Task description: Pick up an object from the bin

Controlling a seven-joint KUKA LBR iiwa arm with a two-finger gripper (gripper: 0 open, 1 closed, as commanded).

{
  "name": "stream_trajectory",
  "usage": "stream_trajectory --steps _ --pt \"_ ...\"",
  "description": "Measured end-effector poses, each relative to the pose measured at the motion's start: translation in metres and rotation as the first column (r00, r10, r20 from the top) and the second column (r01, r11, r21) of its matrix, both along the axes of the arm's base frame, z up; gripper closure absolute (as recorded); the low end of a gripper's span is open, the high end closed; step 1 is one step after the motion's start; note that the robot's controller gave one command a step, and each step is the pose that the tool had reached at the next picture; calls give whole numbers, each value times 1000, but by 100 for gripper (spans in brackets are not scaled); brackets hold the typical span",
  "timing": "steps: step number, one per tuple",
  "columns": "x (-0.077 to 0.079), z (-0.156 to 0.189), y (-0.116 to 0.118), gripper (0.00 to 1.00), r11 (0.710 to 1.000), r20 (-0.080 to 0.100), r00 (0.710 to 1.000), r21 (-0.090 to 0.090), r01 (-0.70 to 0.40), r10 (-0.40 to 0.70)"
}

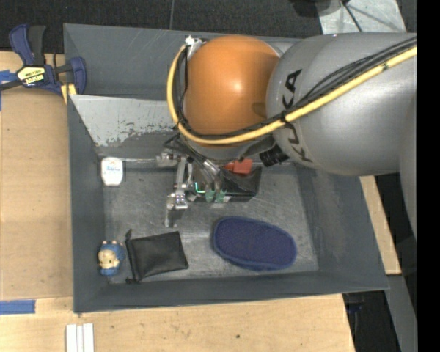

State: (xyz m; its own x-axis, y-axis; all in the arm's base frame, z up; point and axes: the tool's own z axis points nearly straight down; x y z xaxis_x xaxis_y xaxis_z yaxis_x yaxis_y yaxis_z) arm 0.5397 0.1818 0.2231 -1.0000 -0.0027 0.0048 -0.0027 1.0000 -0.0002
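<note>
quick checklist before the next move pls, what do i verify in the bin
1. The gripper is over a thing: not ok, it is over bare bin floor, just beyond the black pouch.
2. Pouch flat and free: ok.
3. Blue pad clear of neighbours: ok.
4. Red thing reachable: cannot tell, partly under the arm.
5. Toy figure away from walls: not ok, it sits in the corner.

A robotics lab: a cabled KUKA arm [352,108] over a grey metal bin [84,218].
</note>
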Motion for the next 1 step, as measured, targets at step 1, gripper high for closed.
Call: stream_trajectory --steps 1 --pt "-50 -150 -41 0 995 16 995 3 -99 99"
